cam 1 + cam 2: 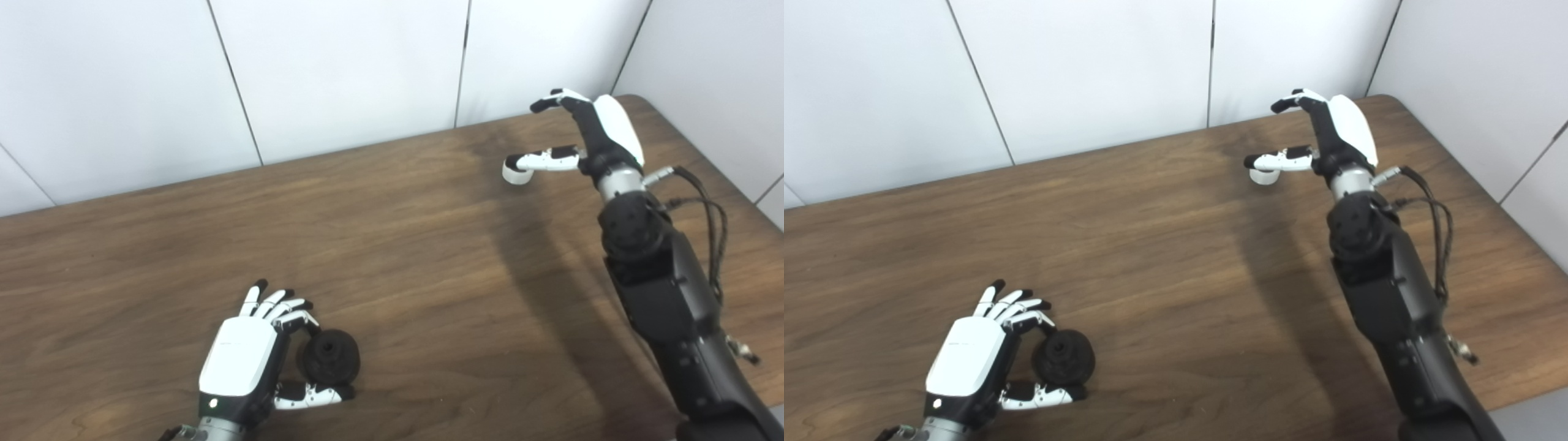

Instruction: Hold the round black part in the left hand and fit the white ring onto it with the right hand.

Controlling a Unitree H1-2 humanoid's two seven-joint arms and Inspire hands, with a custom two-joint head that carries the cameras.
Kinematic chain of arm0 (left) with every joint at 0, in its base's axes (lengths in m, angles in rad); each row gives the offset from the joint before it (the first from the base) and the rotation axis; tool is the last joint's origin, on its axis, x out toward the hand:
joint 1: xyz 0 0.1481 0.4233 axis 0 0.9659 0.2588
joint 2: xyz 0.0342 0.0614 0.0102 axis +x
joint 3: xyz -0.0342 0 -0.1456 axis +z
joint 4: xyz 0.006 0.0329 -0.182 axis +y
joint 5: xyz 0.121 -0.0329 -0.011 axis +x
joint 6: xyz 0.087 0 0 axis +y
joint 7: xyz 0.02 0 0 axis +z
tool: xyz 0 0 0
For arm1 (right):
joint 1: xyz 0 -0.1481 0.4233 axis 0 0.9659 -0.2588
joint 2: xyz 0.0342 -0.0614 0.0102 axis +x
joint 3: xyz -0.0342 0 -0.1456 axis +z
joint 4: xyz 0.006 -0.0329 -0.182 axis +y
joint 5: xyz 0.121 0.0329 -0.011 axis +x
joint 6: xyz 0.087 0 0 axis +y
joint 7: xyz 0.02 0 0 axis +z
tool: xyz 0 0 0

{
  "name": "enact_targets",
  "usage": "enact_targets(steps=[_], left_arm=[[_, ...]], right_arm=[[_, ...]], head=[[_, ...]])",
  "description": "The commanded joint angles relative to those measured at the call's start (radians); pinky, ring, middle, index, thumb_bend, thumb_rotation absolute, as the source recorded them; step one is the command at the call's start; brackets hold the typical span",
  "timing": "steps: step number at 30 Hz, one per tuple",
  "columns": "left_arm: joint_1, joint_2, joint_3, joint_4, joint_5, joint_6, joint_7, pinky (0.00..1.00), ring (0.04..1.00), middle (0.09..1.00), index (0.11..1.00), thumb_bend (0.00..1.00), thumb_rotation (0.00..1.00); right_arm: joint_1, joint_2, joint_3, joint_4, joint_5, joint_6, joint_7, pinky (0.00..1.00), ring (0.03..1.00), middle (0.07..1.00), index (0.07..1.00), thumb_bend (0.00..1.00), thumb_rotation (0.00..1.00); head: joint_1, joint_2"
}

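Left hand (pixel 245 361) has its fingers and thumb curled around the round black plastic part (pixel 329 357), which sits upright near the front edge of the brown wooden table (pixel 398 245). Way over at the far right, the right hand (pixel 588 138) is spread apart, thumb lying over the small white plastic ring (pixel 1263 176) on the table, forearm stretched long. Right eye view shows the ring more clearly under the thumb; whether they're touching, can't tell.

one black part (pixel 329 357), one white ring (pixel 517 173)
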Motion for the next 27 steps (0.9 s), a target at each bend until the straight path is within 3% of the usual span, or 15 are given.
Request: enact_targets(steps=[1, 8, 15, 27], left_arm=[[0.012, 0.023, 0.011, 0.012, 0.009, 0.003, -0.003, 1.00, 0.868, 0.764, 0.484, 0.52, 0.05], [0.014, 0.022, 0.016, 0.006, 0.011, 0.005, -0.017, 1.00, 0.867, 0.763, 0.484, 0.52, 0.05], [0.014, 0.021, 0.018, 0.009, 0.008, 0.001, -0.010, 1.00, 0.866, 0.762, 0.484, 0.52, 0.05], [0.016, 0.015, 0.019, 0.002, 0.011, 0.009, -0.017, 1.00, 0.870, 0.762, 0.484, 0.52, 0.05]], right_arm=[[-0.064, -0.049, 0.010, 0.017, -0.028, 0.000, 0.017, 0.96, 0.963, 0.917, 0.721, 0.89, 0.31], [-0.129, -0.094, 0.068, 0.130, -0.085, 0.000, 0.083, 1.00, 1.000, 0.969, 0.755, 0.93, 0.34], [-0.173, -0.097, 0.087, 0.188, -0.174, 0.000, 0.194, 1.00, 1.000, 1.000, 0.782, 0.92, 0.34], [-0.221, -0.092, 0.103, 0.267, -0.256, 0.000, 0.263, 1.00, 1.000, 1.000, 0.774, 0.92, 0.32]], head=[[0.000, 0.001], [-0.002, 0.002], [-0.003, 0.004], [0.001, 0.005]])
